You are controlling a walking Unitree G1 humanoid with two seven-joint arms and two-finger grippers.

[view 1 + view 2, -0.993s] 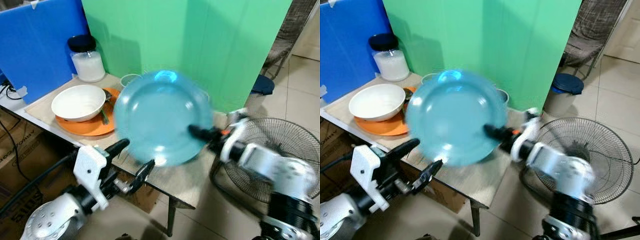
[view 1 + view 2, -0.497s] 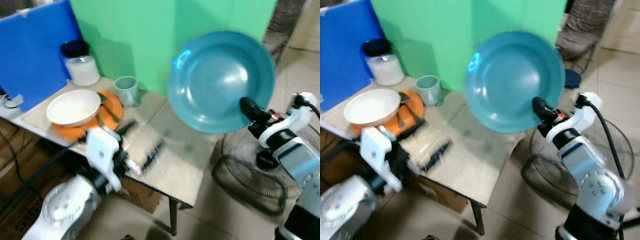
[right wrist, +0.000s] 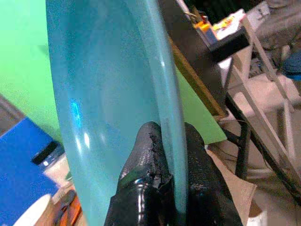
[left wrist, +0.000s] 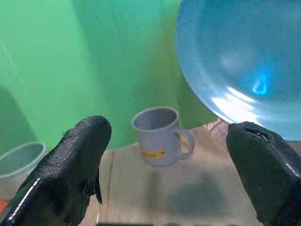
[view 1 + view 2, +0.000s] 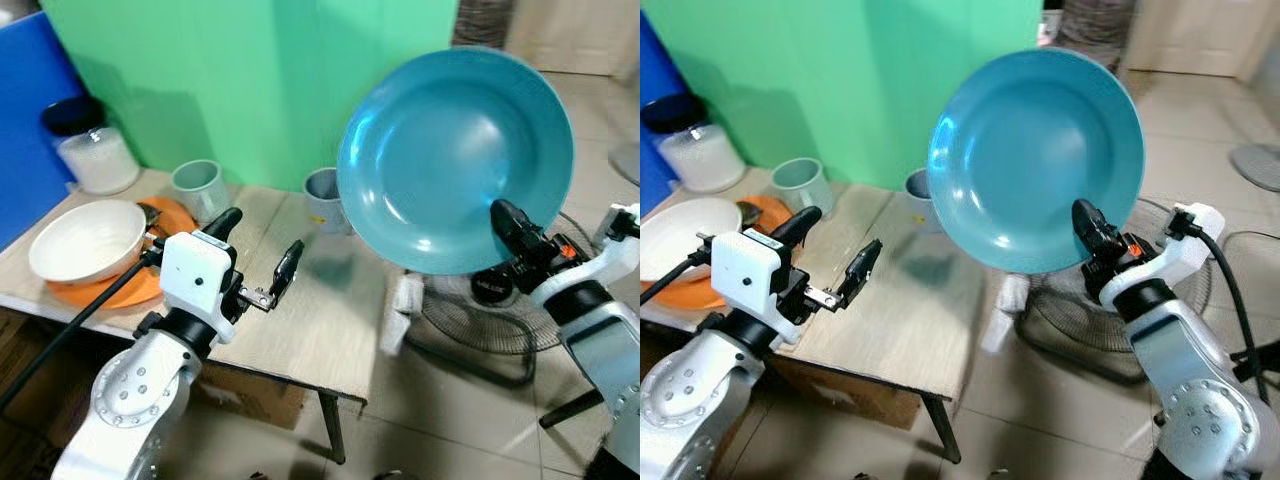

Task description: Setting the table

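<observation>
The right tool [image 5: 1087,222] was clamped on the lower rim of a large round teal plastic plate [image 5: 1036,160], one black finger on each face, as the right wrist view showed. The plate stood nearly on edge in the air, its hollow toward the camera, out past the right end of the pale wooden counter [image 5: 310,300] and above a floor fan [image 5: 480,315]. The left tool [image 5: 258,255] hovered over the counter with its fingers spread wide and nothing between them.

Further off stood a grey mug [image 4: 160,134], a pale green cup [image 5: 196,188], a white bowl [image 5: 85,240] on an orange plate [image 5: 105,290] with what looked like cutlery beside it, and a white-filled jar [image 5: 92,150].

To do this well, I judged the plate should be carried on to the right, away from this counter, tipped level before lowering, and released only once its base rested flat
</observation>
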